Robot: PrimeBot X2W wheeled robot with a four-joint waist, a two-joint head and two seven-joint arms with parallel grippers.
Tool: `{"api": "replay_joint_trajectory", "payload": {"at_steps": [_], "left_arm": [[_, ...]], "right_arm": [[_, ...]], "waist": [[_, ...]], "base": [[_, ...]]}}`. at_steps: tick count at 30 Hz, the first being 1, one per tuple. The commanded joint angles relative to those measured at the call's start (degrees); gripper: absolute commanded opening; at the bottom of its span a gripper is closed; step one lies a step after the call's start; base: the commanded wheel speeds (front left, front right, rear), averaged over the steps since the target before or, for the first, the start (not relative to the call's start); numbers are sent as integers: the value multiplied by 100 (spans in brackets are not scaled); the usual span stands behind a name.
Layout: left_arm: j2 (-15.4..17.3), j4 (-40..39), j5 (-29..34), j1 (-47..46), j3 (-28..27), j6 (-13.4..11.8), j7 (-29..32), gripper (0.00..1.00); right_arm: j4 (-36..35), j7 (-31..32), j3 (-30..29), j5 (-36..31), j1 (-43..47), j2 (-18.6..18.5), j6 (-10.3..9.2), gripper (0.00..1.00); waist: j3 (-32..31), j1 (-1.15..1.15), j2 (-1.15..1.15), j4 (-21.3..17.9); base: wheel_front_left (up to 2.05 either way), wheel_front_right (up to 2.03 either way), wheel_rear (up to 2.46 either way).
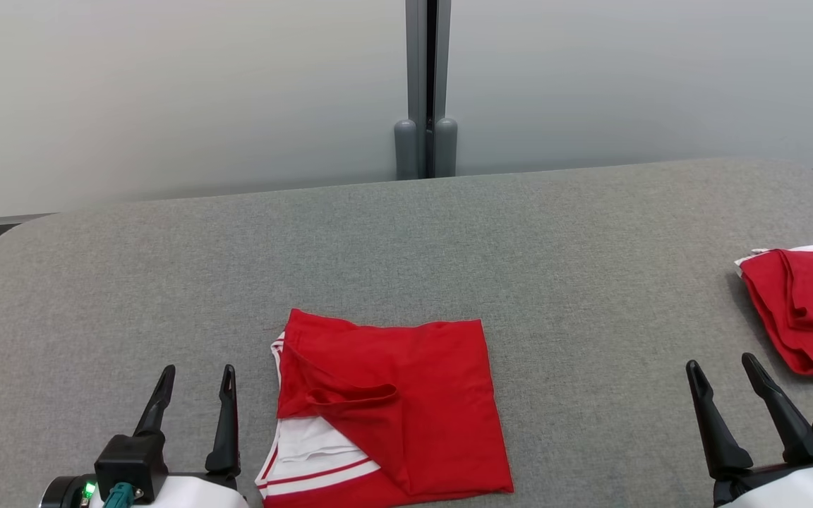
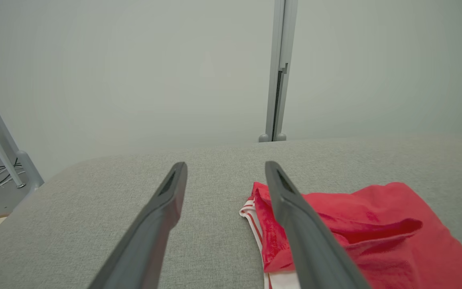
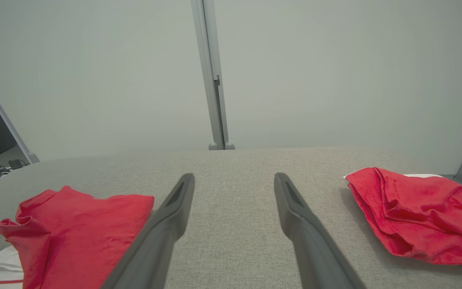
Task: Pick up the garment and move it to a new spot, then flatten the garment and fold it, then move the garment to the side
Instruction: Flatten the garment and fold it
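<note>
"Two claws are seen. Is anything held by them?"

"Nothing is held. The left claw (image 1: 198, 370) is spread wide at the near left of the table (image 1: 519, 233), and it is bare."

"And what is found next to it?"

"The shirt (image 1: 406, 395) is found just to its right, at the near middle of the table. It is red with white stripes. It is laid flat in a square, with one flap turned over on the left side. It looks folded already, so it is guessed that only the move to the side is left to do."

"How will it feel when it is picked up?"

"It is thought to be soft, light and floppy. It cannot be broken, but the fold can be lost if only one corner is pulled. So it should be pinched at two thick edges, left and right, where many layers are stacked. Then it should be lifted level."

"What is seen further right?"

"The right claw (image 1: 720, 361) is spread wide too, with nothing in it, and it is well apart from the shirt. Past it, at the table's right edge, a second red heap (image 1: 798, 310) is laid, and it is more crumpled. It cannot be told if that heap is part of this job."
</note>
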State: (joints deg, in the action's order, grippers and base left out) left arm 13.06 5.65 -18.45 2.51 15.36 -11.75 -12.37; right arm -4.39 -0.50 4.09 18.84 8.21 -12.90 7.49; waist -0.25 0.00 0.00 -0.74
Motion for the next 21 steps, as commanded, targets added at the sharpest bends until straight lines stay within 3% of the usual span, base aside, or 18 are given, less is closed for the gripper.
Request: {"api": "replay_joint_trajectory", "payload": {"at_steps": [1, 21], "left_arm": [[30, -18, -36, 29, -8, -45, -4, 100], [78, -51, -52, -104, 74, -50, -37, 100]], "right_arm": [[-25, 29, -11, -27, 34, -13, 0, 100], [84, 102, 43, 20, 15, -27, 0, 100]], "waist": [[-1, 0, 0, 6], [19, 0, 0, 150]], "base": [[0, 0, 0], [0, 0, 0]]}}
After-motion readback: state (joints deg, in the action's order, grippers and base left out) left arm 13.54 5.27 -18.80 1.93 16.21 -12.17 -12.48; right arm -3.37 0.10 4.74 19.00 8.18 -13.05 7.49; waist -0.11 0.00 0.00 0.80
